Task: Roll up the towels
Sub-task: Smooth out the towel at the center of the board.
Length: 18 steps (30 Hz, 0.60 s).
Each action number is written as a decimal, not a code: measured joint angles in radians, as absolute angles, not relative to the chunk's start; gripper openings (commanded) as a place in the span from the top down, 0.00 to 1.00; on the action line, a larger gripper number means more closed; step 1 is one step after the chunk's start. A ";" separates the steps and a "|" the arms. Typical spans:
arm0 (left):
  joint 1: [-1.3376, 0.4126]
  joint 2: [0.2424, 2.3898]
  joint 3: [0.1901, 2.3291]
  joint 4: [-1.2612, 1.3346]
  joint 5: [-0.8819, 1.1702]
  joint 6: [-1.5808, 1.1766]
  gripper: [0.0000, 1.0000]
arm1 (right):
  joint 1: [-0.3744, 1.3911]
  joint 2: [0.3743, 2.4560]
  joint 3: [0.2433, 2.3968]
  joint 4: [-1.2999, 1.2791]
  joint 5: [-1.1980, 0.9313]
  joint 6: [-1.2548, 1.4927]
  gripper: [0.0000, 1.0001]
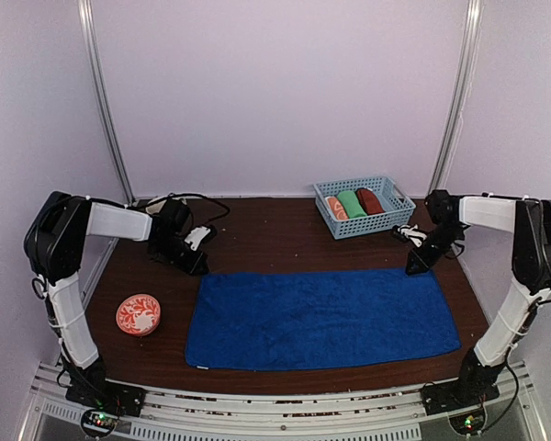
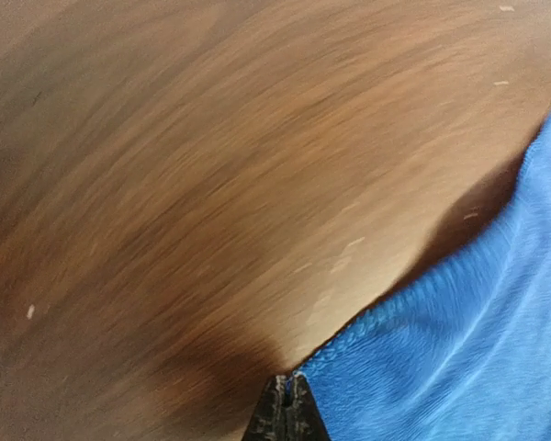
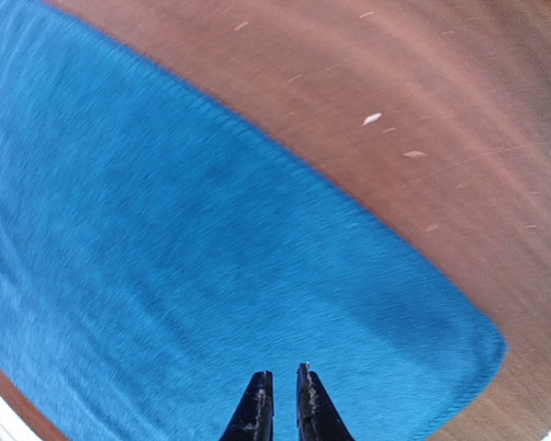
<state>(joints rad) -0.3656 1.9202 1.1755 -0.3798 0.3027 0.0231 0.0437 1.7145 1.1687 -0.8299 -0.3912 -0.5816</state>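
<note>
The royal blue towel lies spread flat across the near middle of the dark wooden table. My left gripper is at its far left corner. In the left wrist view that gripper is shut, with the hemmed corner of the blue towel pinched at its tips and the edge raised a little off the wood. My right gripper hovers at the far right corner. In the right wrist view it is all but shut, holding nothing, above the blue towel. The rust-brown towel sits rolled in the basket.
A light blue basket at the back right also holds a green roll and an orange-and-white roll. A round coral dish with a white pattern lies at the near left. White walls close in the table.
</note>
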 measured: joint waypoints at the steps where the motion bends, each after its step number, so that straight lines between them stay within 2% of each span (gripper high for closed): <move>1: -0.360 1.920 1.166 -0.376 0.289 0.010 1.00 | 0.039 1.718 1.175 -0.821 -0.380 -0.564 0.89; 7: -0.350 1.897 1.137 -0.366 0.213 -0.060 0.99 | 0.013 1.730 1.207 -0.779 -0.334 -0.482 0.87; 12: -0.350 1.859 1.102 -0.363 0.162 -0.108 0.73 | -0.008 1.749 1.208 -0.753 -0.281 -0.440 0.85; 18: -0.337 1.843 1.101 -0.362 0.126 -0.149 0.64 | -0.058 1.798 1.229 -0.739 -0.230 -0.405 0.85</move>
<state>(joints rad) -0.3370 1.8435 1.1011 -0.3618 0.1261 -0.1490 -0.0578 1.7977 1.2285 -0.7391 -0.2302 -0.4053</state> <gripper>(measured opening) 0.325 0.155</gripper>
